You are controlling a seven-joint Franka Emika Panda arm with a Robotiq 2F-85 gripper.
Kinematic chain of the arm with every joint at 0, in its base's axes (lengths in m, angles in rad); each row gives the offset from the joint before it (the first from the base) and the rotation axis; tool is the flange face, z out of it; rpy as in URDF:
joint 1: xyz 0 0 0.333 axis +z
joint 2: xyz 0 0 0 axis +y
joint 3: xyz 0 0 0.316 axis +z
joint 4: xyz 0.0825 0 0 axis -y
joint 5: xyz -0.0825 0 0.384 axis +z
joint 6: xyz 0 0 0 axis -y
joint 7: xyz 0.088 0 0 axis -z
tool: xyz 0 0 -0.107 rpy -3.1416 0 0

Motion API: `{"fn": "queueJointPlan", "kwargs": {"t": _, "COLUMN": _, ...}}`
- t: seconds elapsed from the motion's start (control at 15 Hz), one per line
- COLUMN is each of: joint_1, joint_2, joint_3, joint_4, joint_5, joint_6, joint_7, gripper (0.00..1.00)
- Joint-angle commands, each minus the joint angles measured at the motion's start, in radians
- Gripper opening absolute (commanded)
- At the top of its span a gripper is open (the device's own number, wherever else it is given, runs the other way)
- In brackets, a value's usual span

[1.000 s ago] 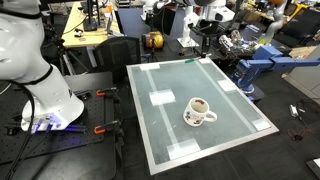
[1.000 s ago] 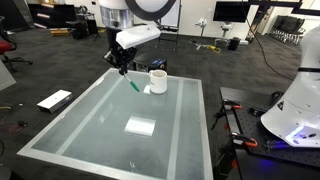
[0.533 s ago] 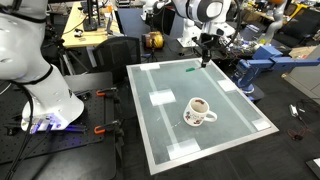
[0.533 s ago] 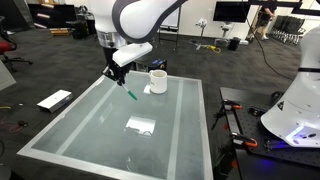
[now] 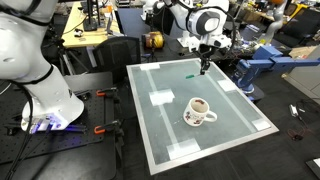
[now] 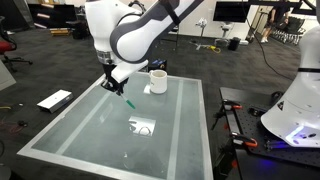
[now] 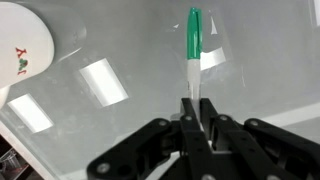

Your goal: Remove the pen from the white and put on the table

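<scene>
In the wrist view the claw was clamped on the pen. Its two dark fingers were drawn nearly together, with only the pen's pale barrel between them. They gripped the pale end, and the green part stuck straight out past the fingertips. Nothing else touched the fingers. Under the pen lay the table, its frosted top showing white reflections of the lights. The side of the mug showed at the top left corner of that view, apart from the pen.

In an exterior view the claw hung low over the table and held the pen slanting down and away from it. The pen was outside the mug, which stood upright to one side of it. I could not tell whether the pen's lower tip touched the top.

In an exterior view from the opposite side, the mug stood nearer the camera on the table. Farther back the claw pointed down near the table's far edge, and the pen showed as a small green streak just beside it.
</scene>
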Motion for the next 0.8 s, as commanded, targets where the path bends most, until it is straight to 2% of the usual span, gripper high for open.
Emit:
{"fn": "queueJointPlan", "kwargs": {"t": 0.0, "joint_1": 0.018, "joint_2": 0.052, "joint_3": -0.026, "joint_4": 0.049, "joint_5": 0.026, "joint_6": 0.017, "joint_7": -0.029, "gripper": 0.03}}
{"fn": "queueJointPlan", "kwargs": {"t": 0.4, "joint_1": 0.022, "joint_2": 0.109, "joint_3": -0.029, "joint_4": 0.081, "joint_5": 0.041, "joint_6": 0.013, "joint_7": -0.032, "gripper": 0.03}}
{"fn": "queueJointPlan", "kwargs": {"t": 0.47, "joint_1": 0.024, "joint_2": 0.112, "joint_3": -0.029, "joint_4": 0.083, "joint_5": 0.043, "joint_6": 0.011, "joint_7": -0.028, "gripper": 0.38}}
{"fn": "queueJointPlan", "kwargs": {"t": 0.53, "joint_1": 0.027, "joint_2": 0.111, "joint_3": -0.032, "joint_4": 0.083, "joint_5": 0.043, "joint_6": 0.010, "joint_7": -0.024, "gripper": 0.39}}
{"fn": "queueJointPlan", "kwargs": {"t": 0.73, "joint_1": 0.035, "joint_2": 0.069, "joint_3": -0.040, "joint_4": 0.047, "joint_5": 0.041, "joint_6": 0.033, "joint_7": -0.002, "gripper": 0.61}}
